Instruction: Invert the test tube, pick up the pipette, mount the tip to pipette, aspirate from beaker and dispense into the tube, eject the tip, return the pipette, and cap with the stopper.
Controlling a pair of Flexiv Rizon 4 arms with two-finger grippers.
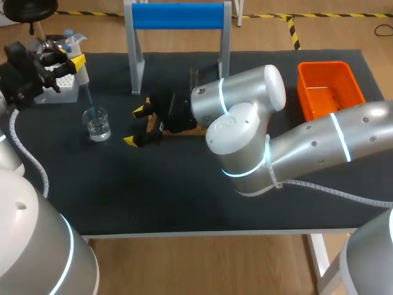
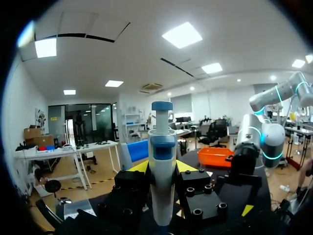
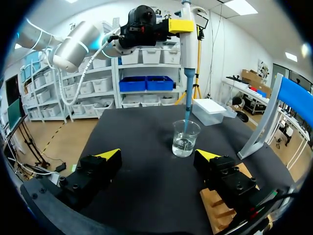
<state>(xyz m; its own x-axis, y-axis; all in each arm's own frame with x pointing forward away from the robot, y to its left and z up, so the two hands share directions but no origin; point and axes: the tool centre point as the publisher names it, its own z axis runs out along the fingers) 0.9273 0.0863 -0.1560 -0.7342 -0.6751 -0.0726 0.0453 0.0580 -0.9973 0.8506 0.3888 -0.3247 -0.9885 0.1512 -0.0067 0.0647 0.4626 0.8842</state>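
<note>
Clear glass, holding a little clear liquid, the beaker [image 1: 97,123] stands near the left edge of the black worktop [image 1: 184,196]. The left gripper [image 1: 69,65] hangs above the far left corner. Its yellow-tipped fingers [image 2: 139,166] are pinched from both sides on the white-and-blue pipette [image 2: 162,181], which it holds upright. The pipette's slim blue tip [image 3: 186,117] slants down into the beaker's mouth (whether it touches the liquid cannot be told).

The right gripper [image 1: 136,125] sits low near the middle of the worktop, just to the right of the beaker and facing it. Its jaws are spread wide with nothing between them, and in the right wrist view the beaker stands ahead of the gap.

A wooden block [image 3: 220,205] lies on the worktop beside that gripper's outer finger, partly hidden under the arm. A white tip box [image 1: 61,91] rests at the far left corner, just behind the beaker. A blue-topped frame [image 1: 178,15] stands along the far edge, and an orange bin [image 1: 328,89] sits near the far right corner.
</note>
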